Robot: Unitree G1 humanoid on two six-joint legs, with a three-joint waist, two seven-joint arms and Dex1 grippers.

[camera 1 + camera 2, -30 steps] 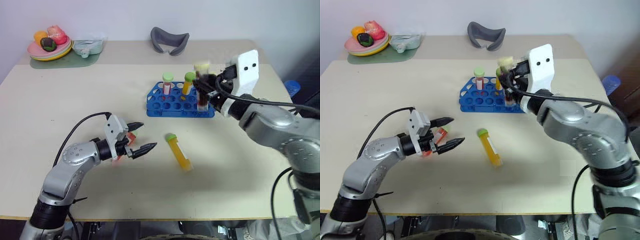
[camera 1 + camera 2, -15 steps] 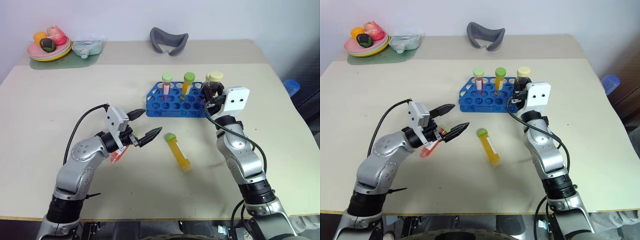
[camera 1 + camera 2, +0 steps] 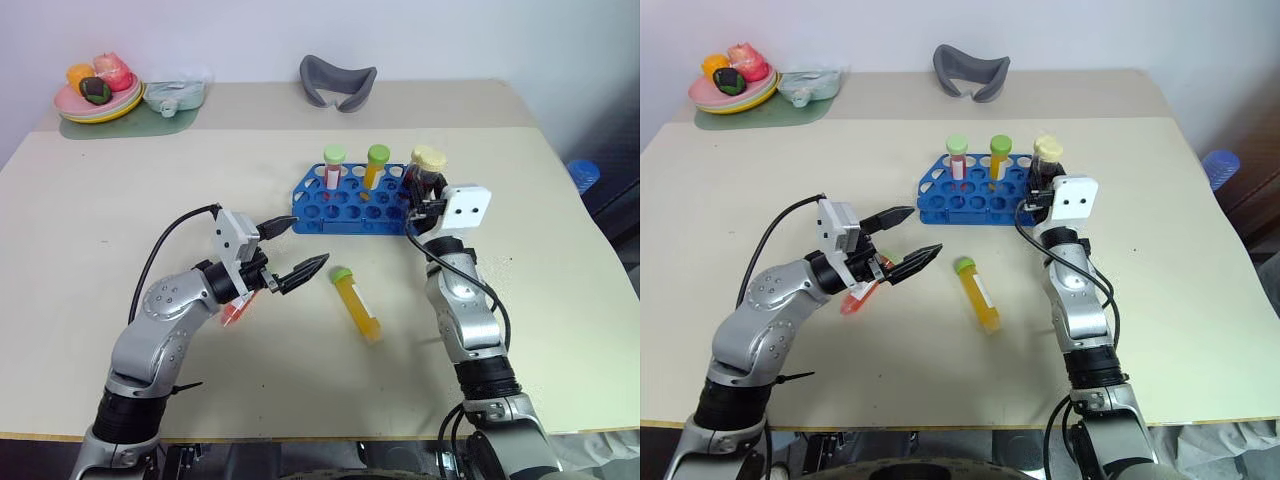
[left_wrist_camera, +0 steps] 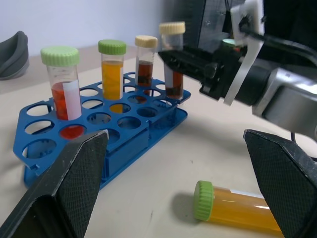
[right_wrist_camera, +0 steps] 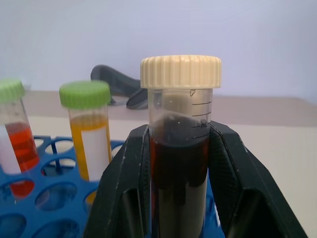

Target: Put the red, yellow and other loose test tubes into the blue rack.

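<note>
The blue rack [image 3: 345, 205] stands mid-table with a red tube [image 3: 334, 166] and a yellow tube [image 3: 376, 164] upright in it, both green-capped. My right gripper [image 5: 181, 136] is shut on a dark maroon tube [image 3: 427, 168] with a cream cap, held upright at the rack's right end. In the left wrist view another cream-capped dark tube [image 4: 145, 59] stands in the rack beside it. A yellow tube [image 3: 358, 304] lies loose in front of the rack. My left gripper [image 3: 308, 241] hovers open left of it, above a red-orange tube [image 3: 234, 312] lying under the wrist.
A grey curved holder [image 3: 338, 82] sits at the back centre. A plate of toy food [image 3: 98, 98] on a green mat and a pale container [image 3: 177, 95] occupy the back left corner. A blue object [image 3: 584, 176] lies beyond the table's right edge.
My right arm has swung down, lowering the maroon tube from above the rack to its right end. My left gripper has lifted slightly up and right, still open.
</note>
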